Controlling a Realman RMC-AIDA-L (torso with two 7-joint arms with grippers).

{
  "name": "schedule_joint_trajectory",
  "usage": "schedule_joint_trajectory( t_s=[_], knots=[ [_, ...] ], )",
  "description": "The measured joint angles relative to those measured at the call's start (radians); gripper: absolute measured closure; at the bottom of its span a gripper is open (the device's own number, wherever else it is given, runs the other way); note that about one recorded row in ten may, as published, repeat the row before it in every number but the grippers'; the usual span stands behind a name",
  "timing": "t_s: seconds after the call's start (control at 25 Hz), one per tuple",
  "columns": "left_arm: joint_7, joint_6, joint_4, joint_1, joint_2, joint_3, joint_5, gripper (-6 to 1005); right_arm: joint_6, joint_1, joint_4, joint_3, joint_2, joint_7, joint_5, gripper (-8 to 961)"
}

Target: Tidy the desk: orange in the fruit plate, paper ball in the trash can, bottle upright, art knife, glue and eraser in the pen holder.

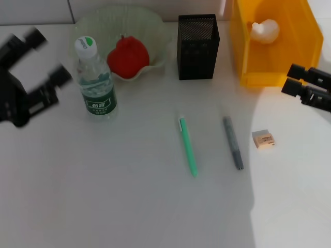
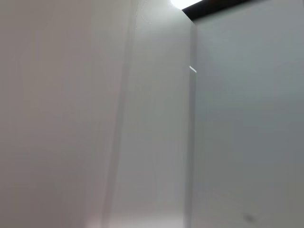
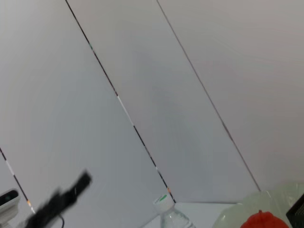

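Observation:
The red-orange orange (image 1: 128,56) lies in the pale green fruit plate (image 1: 158,26). Beside the plate the bottle (image 1: 95,77) stands upright with its green-and-white cap on. A white paper ball (image 1: 265,30) rests inside the yellow trash can (image 1: 274,77). In front of the black mesh pen holder (image 1: 197,46) lie a slim green art knife (image 1: 187,146), a grey glue stick (image 1: 233,142) and a beige eraser (image 1: 264,139). My left gripper (image 1: 49,57) hangs open and blurred, left of the bottle. My right gripper (image 1: 296,79) hovers open and empty by the trash can, above the eraser.
The right wrist view shows wall panels, the bottle's cap (image 3: 163,202), the orange (image 3: 263,222) and my blurred left gripper (image 3: 61,199) farther off. The left wrist view holds only wall panels. Bare white desk spreads in front of the three small items.

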Motion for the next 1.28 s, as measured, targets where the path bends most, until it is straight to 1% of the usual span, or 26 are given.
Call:
schedule_joint_trajectory(
  t_s=[0.04, 0.08, 0.16, 0.24, 0.36, 0.44, 0.52, 0.56, 0.6, 0.64, 0.72, 0.76, 0.84, 0.96, 1.08, 1.2, 1.28],
  knots=[
    [-0.050, 0.003, 0.038, -0.002, 0.025, 0.024, 0.091, 214, -0.009, 0.009, -0.050, -0.007, -0.004, 0.051, -0.002, 216],
    [-0.110, 0.003, 0.063, -0.009, 0.039, 0.035, 0.172, 214, -0.020, 0.021, -0.103, -0.017, -0.009, 0.107, -0.003, 217],
    [-0.174, -0.008, 0.089, -0.020, 0.043, 0.026, 0.288, 214, -0.037, 0.040, -0.227, -0.057, -0.021, 0.227, -0.007, 220],
    [-0.223, -0.038, 0.109, -0.032, 0.039, 0.007, 0.399, 214, -0.044, 0.068, -0.368, -0.123, -0.039, 0.369, -0.025, 222],
    [-0.280, -0.076, 0.128, -0.047, 0.028, -0.024, 0.511, 214, -0.050, 0.134, -0.590, -0.275, -0.073, 0.642, -0.124, 226],
    [-0.293, -0.083, 0.135, -0.054, 0.021, -0.054, 0.554, 214, -0.056, 0.221, -0.724, -0.408, -0.089, 0.832, -0.265, 229],
    [-0.295, -0.084, 0.141, -0.055, 0.014, -0.082, 0.575, 214, -0.063, 0.305, -0.784, -0.524, -0.093, 0.953, -0.394, 231],
    [-0.295, -0.084, 0.144, -0.054, 0.013, -0.088, 0.578, 214, -0.065, 0.355, -0.790, -0.584, -0.090, 1.006, -0.451, 233],
    [-0.296, -0.085, 0.147, -0.052, 0.011, -0.095, 0.581, 214, -0.069, 0.405, -0.782, -0.635, -0.081, 1.038, -0.505, 234],
    [-0.296, -0.085, 0.149, -0.050, 0.010, -0.099, 0.582, 214, -0.065, 0.459, -0.745, -0.678, -0.063, 1.061, -0.565, 235],
    [-0.296, -0.086, 0.150, -0.049, 0.009, -0.102, 0.583, 214, -0.049, 0.541, -0.666, -0.708, -0.024, 1.072, -0.661, 238],
    [-0.297, -0.086, 0.150, -0.048, 0.009, -0.104, 0.584, 214, -0.028, 0.585, -0.608, -0.713, -0.001, 1.071, -0.716, 239],
    [-0.297, -0.088, 0.151, -0.046, 0.009, -0.108, 0.585, 214, 0.042, 0.653, -0.486, -0.743, 0.028, 1.067, -0.793, 242],
    [-0.296, -0.096, 0.151, -0.044, 0.010, -0.109, 0.586, 214, 0.182, 0.698, -0.322, -0.834, 0.032, 1.070, -0.785, 246],
    [-0.297, -0.104, 0.148, -0.043, 0.010, -0.109, 0.587, 214, 0.340, 0.714, -0.183, -0.926, 0.033, 1.077, -0.744, 249],
    [-0.295, -0.111, 0.144, -0.043, 0.010, -0.110, 0.588, 214, 0.481, 0.716, -0.091, -1.017, 0.035, 1.093, -0.681, 253],
    [-0.295, -0.115, 0.143, -0.043, 0.009, -0.110, 0.588, 214, 0.553, 0.707, -0.052, -1.076, 0.035, 1.098, -0.635, 256]
  ],
)
